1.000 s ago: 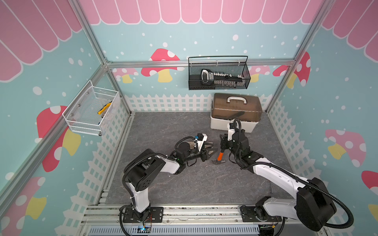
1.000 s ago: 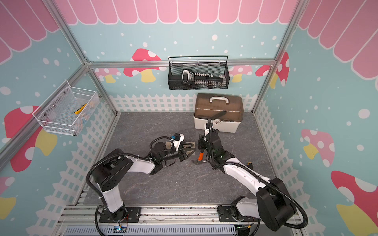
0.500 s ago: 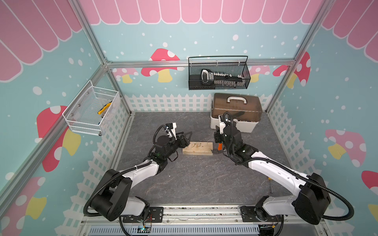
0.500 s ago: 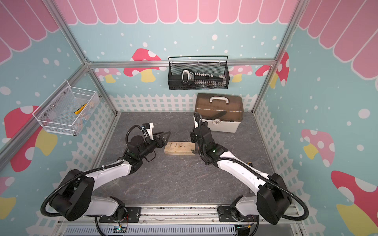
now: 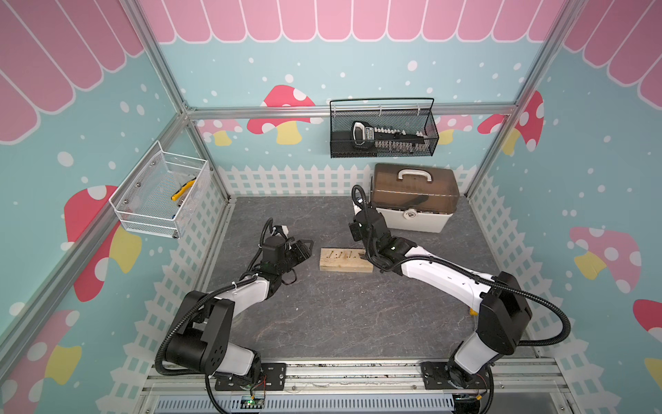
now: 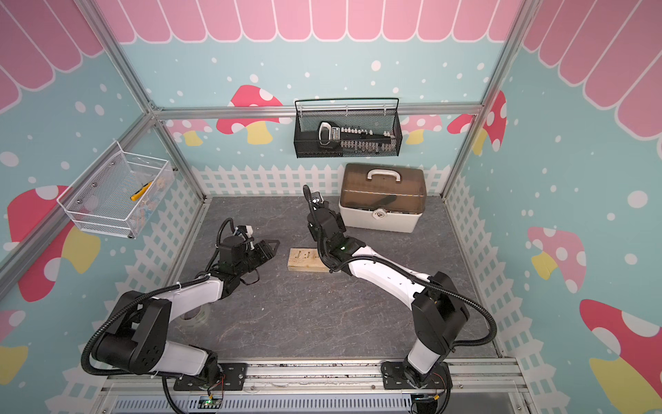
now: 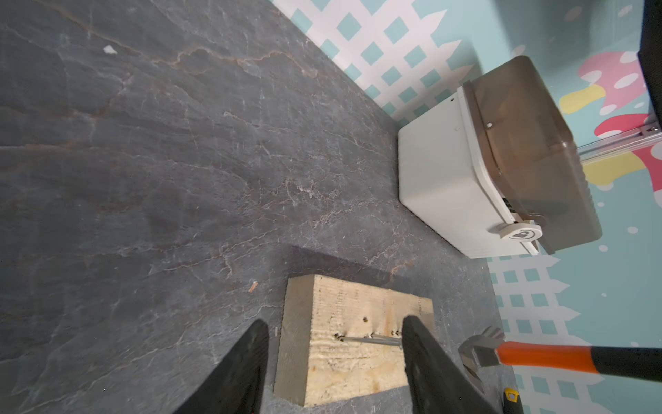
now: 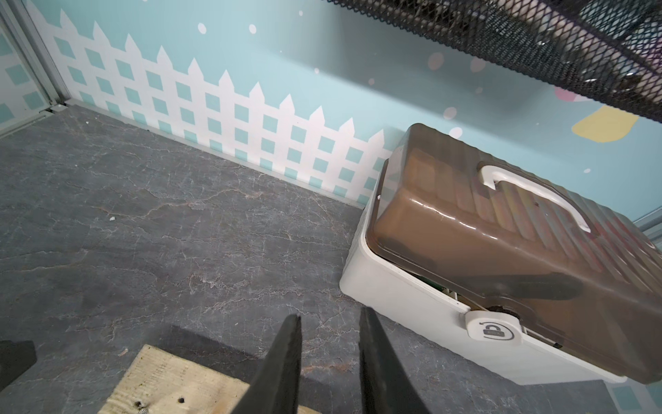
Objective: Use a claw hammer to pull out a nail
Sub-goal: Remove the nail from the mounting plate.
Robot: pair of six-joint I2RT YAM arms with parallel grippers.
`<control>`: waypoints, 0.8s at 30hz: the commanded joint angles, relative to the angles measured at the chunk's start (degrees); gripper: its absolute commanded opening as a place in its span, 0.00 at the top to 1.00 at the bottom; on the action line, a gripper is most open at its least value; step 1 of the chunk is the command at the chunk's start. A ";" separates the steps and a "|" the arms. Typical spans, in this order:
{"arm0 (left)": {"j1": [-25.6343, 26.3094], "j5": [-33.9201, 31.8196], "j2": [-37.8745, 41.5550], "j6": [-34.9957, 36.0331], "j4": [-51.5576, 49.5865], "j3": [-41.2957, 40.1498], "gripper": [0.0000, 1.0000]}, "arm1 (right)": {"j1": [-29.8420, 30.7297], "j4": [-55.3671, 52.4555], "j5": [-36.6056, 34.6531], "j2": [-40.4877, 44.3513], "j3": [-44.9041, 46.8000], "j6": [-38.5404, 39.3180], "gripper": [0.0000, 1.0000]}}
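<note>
Claw hammer (image 7: 544, 356): silvery head, orange neck, black handle. Wood block (image 7: 344, 365): pale yellow grain. Table (image 7: 161, 161): dark grey, veined. Toolbox (image 7: 440, 179): white base, smoky brown lid.

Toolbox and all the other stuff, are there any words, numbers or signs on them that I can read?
No words or numbers can be read.
Padlock sign with a curved arrow around it: on the round white latch of the toolbox.
Label on the tool in the black mesh basket: too blurred to read.
The claw hammer: no writing shows.
</note>
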State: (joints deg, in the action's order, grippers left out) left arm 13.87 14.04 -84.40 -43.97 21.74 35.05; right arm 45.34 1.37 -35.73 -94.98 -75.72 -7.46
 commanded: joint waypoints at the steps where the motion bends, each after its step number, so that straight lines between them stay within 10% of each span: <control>1: -0.44 2.94 -2.89 -1.38 -2.02 1.45 0.44 | 1.58 1.55 -3.94 -0.93 -4.12 2.44 1.00; 24: 0.05 9.34 -12.33 1.49 -2.76 7.31 0.52 | 5.22 -0.10 -10.94 -12.60 -13.71 3.87 1.00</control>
State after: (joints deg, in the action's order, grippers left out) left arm 13.85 22.57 -96.01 -43.16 20.32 40.66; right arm 50.02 -1.72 -45.17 -107.81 -87.02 -5.15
